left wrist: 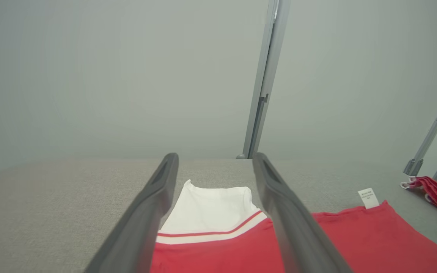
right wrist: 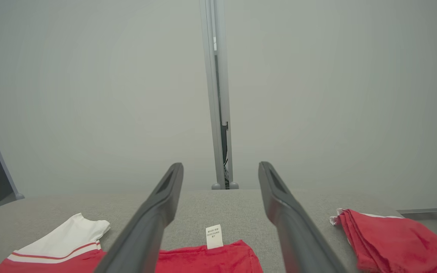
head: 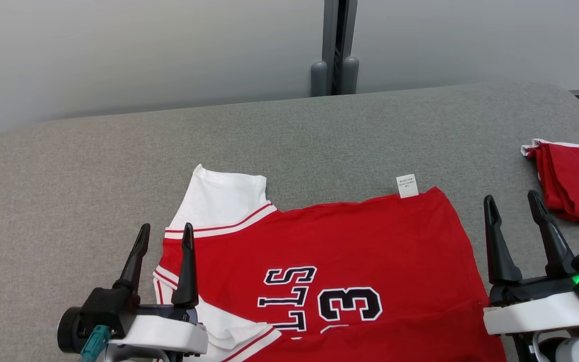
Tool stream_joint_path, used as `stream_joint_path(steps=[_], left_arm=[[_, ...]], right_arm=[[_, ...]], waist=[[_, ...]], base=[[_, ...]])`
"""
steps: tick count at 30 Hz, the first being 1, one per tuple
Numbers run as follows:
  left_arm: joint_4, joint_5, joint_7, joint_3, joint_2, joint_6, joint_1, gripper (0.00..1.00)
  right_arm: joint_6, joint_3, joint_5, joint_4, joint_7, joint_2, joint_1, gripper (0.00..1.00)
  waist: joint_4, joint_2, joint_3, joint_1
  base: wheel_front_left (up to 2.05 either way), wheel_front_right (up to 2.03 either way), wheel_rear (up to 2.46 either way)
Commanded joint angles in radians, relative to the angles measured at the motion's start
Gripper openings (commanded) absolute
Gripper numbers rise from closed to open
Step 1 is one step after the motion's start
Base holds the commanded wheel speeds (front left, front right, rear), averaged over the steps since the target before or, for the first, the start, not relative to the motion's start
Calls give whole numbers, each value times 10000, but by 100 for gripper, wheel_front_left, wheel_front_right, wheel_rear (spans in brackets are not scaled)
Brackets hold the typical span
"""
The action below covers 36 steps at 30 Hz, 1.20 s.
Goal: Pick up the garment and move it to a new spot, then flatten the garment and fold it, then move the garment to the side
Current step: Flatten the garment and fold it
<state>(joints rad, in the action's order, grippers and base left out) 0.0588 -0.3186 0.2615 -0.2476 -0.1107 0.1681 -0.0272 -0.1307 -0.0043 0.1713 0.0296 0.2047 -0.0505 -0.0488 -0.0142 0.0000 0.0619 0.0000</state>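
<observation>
1. A red jersey (head: 360,251) with a white sleeve (head: 221,201) is spread flat by the near edge of the grey table (head: 68,176), its white label (head: 406,185) toward the far edge.
2. A folded red pile (head: 576,181) is seen at the right edge, apart from the jersey.
3. The left gripper (head: 165,229) is held over the jersey's left edge, fingers parted, empty.
4. The right gripper (head: 510,197) is held between jersey and pile, likewise parted and empty.

Bright, even, soft light, can't tell source; barely any shadow on my worktop (head: 68,176). Head view sharp. Wrist views hazier, washed-out: my jaws blur up close, posts (left wrist: 433,129) lean at edges, wide-angle.
</observation>
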Motion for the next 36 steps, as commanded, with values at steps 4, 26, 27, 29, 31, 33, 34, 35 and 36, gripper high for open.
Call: stream_joint_path(steps=[4,26,27,29,31,33,34,35,36], left_arm=[[214,229,41,257,124,-95,-110,100],[5733,969,-1980,632,-1359,-7,-4884,100],[6019,1010,-2067,567,-1383,-73,-5128,100],[6580,1096,-2225,460,-1449,-150,-5535,100],[7073,1164,-2322,385,-1533,-195,-5931,100],[7507,1191,-2289,358,-1586,-239,-6259,100],[7507,1191,-2289,358,-1586,-239,-6259,100],[7700,1173,-2287,357,-1592,-258,-6376,100],[7903,1165,-2312,347,-1633,-283,-6497,100]], right_arm=[[1,128,168,-162,144,-27,-145,100],[1,997,371,153,3,-22,-1028,100],[1,1026,396,148,13,-24,-1025,100],[1,1194,416,103,25,-23,-1002,100],[1,1341,471,73,57,-25,-993,100],[1,1467,498,52,93,-26,-1008,100],[1,1467,498,52,93,-26,-1008,100],[1,1514,517,41,112,-28,-1017,100],[1,1559,550,27,133,-25,-1023,100]], waist=[[-129,0,119,0],[-1925,0,2154,0],[-1971,0,2219,0],[-2061,0,2304,0],[-2148,0,2373,0],[-2229,0,2442,0],[-2229,0,2442,0],[-2265,0,2465,0],[-2297,0,2488,0]], base=[[0,0,0],[0,0,0],[0,0,0],[0,0,0],[0,0,0],[0,0,0],[0,0,0],[0,0,0],[0,0,0]])
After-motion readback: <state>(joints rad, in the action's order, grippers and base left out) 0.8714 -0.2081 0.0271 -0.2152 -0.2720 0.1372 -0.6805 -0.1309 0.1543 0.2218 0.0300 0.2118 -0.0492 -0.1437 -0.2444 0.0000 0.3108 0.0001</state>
